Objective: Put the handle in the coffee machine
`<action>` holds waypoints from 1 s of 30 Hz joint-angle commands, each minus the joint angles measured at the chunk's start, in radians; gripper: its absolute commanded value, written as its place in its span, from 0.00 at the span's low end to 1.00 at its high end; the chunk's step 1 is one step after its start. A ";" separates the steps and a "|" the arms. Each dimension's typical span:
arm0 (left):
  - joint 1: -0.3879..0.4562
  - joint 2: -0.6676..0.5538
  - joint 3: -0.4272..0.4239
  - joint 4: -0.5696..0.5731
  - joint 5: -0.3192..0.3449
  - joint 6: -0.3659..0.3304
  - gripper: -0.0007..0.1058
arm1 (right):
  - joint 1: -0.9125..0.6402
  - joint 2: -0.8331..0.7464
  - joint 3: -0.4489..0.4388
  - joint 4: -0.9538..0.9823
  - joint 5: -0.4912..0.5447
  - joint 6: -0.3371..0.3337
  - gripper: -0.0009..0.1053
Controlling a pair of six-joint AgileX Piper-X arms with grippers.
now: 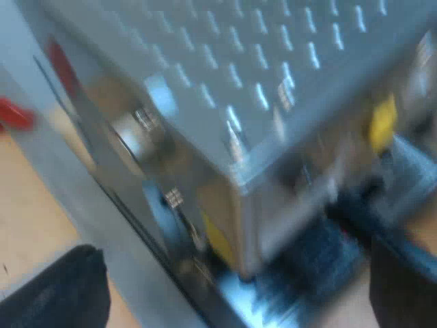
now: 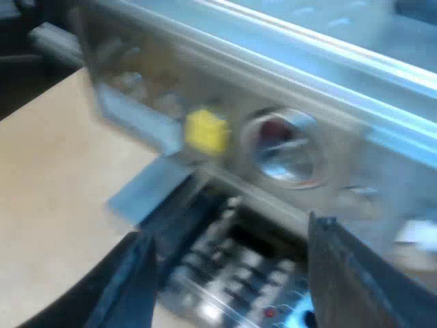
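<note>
The espresso machine (image 1: pixel 273 75) looms close under my left gripper (image 1: pixel 232 301), its dimpled metal top and one corner towards me. My left fingers (image 1: pixel 61 290) stand wide apart, open, with nothing between them. A small red shape (image 1: pixel 13 116) shows beside the machine's side over the wooden table; it is too blurred to tell whether it is the handle's end. In the right wrist view my right gripper (image 2: pixel 239 280) is open and empty in front of the machine's front (image 2: pixel 171 82), above the drip tray grid (image 2: pixel 232 270). The round metal gauge sits just beyond the fingers.
A yellow tag (image 2: pixel 205 130) sticks out of the machine's front next to the gauge; another yellow tag (image 1: pixel 382 123) shows near the machine's corner. Bare wooden table (image 2: pixel 48 178) lies beside the machine.
</note>
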 commanded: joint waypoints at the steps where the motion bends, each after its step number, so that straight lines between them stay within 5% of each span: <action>1: 0.001 -0.005 -0.050 -0.063 -0.020 -0.170 0.75 | -0.202 -0.110 -0.021 0.166 0.065 0.113 0.50; 4: 0.001 -0.005 -0.057 -0.063 -0.044 -0.182 0.75 | -0.306 -0.151 -0.021 0.236 0.069 0.125 0.50; 6: 0.001 -0.043 -0.062 -0.063 -0.129 -0.182 0.75 | -0.460 -0.212 -0.021 0.319 0.116 0.125 0.50; 14: 0.001 -0.188 -0.060 -0.063 -0.186 -0.182 0.75 | -0.790 -0.341 -0.019 0.414 0.112 0.106 0.50; 20: 0.001 -0.302 -0.029 -0.061 -0.235 -0.182 0.75 | -0.921 -0.413 -0.019 0.460 0.089 -0.001 0.50; 21: 0.001 -0.352 0.010 -0.061 -0.235 -0.182 0.75 | -0.981 -0.497 0.001 0.491 0.069 -0.067 0.50; 30: 0.001 -0.717 0.276 -0.053 -0.341 -0.182 0.75 | -0.979 -0.753 0.184 0.496 0.055 -0.067 0.50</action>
